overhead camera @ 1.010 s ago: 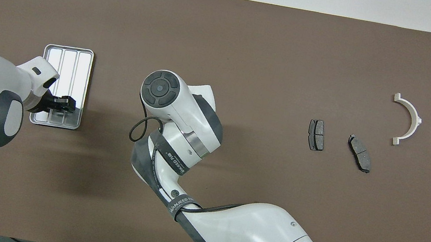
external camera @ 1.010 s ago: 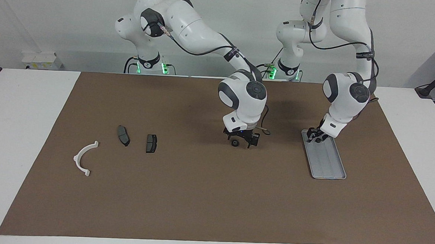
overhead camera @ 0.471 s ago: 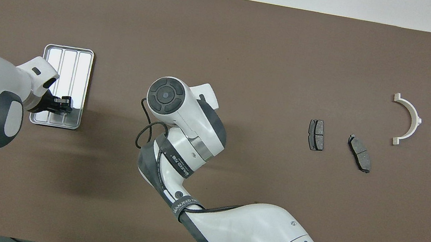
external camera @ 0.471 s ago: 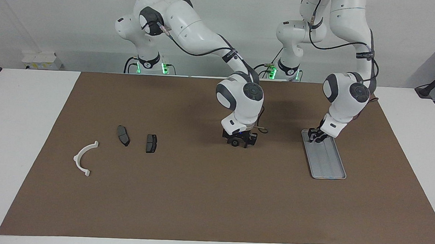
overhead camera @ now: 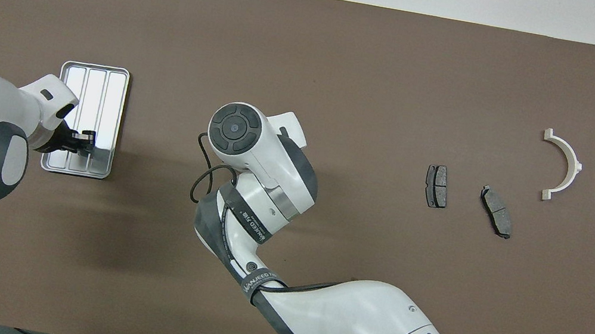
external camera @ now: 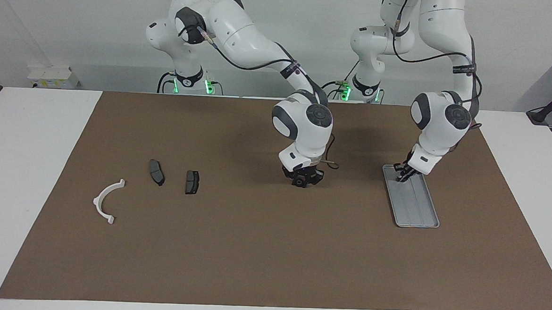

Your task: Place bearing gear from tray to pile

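Note:
The small black bearing gear (external camera: 299, 181) rests on the brown mat at the table's middle. My right gripper (external camera: 302, 180) is down over it, fingers closed in on it. In the overhead view the right arm's wrist (overhead camera: 253, 144) hides both. The silver tray (external camera: 417, 209) (overhead camera: 106, 80) lies toward the left arm's end. My left gripper (external camera: 402, 176) (overhead camera: 86, 141) is shut, low in the tray's end nearer the robots; whether anything sits between its fingertips does not show. The pile, a white arc (external camera: 106, 200) (overhead camera: 566, 167) and two dark brake pads (external camera: 156, 172) (external camera: 192, 182), lies toward the right arm's end.
A brown mat (external camera: 252, 248) covers most of the white table. Bare mat stretches between the gear and the brake pads (overhead camera: 437, 186) (overhead camera: 496, 211). A white box (external camera: 53, 76) sits at the table's corner near the right arm's base.
The right gripper's fingers have closed in on the gear and its wrist has turned slightly. The left gripper has shut inside the tray.

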Motion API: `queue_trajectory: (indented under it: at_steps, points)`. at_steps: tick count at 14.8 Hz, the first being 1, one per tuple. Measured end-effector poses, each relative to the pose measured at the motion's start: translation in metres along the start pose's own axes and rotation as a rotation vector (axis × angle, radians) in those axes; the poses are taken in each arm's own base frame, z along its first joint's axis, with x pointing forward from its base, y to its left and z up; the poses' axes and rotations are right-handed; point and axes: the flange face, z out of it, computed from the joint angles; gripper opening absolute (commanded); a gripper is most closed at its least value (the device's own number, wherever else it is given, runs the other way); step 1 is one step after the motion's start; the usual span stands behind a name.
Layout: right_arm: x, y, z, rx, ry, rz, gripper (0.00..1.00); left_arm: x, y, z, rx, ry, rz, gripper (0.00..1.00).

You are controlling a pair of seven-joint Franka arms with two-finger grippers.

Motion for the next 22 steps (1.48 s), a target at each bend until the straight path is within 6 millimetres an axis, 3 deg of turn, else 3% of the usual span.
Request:
queue_trajectory:
  at_steps: [1, 4, 7, 9, 11, 14, 16, 19, 22]
  points:
    - [0.001, 0.002, 0.001, -0.003, -0.002, -0.002, 0.00, 0.005, 0.001, -0.010, 0.001, -0.008, 0.000, 0.13]
    - [0.010, 0.008, 0.001, -0.003, -0.003, -0.002, 0.00, 0.021, 0.005, -0.052, 0.001, -0.021, -0.020, 0.14]
    - [0.028, 0.024, -0.003, -0.018, -0.012, 0.010, 0.00, 0.022, 0.009, -0.090, 0.001, -0.027, -0.039, 0.13]
    - [0.048, 0.044, -0.023, -0.038, -0.026, 0.012, 0.00, 0.017, 0.013, -0.106, 0.002, -0.032, -0.059, 0.13]
    - [0.077, 0.077, -0.066, -0.031, -0.064, -0.017, 0.00, 0.014, 0.035, -0.118, 0.002, -0.031, -0.085, 0.14]
    - [0.125, 0.155, -0.144, -0.007, -0.106, -0.128, 0.00, 0.001, 0.110, -0.125, 0.004, -0.017, -0.156, 0.13]
    - [0.151, 0.213, -0.179, 0.000, -0.123, -0.229, 0.00, -0.015, 0.166, -0.126, -0.017, 0.003, -0.189, 0.14]
    - [0.199, 0.307, -0.193, 0.027, -0.124, -0.408, 0.00, -0.040, 0.244, -0.121, -0.054, 0.049, -0.251, 0.14]
    - [0.233, 0.379, -0.181, 0.047, -0.121, -0.528, 0.00, -0.053, 0.338, -0.080, -0.056, 0.036, -0.312, 0.13]
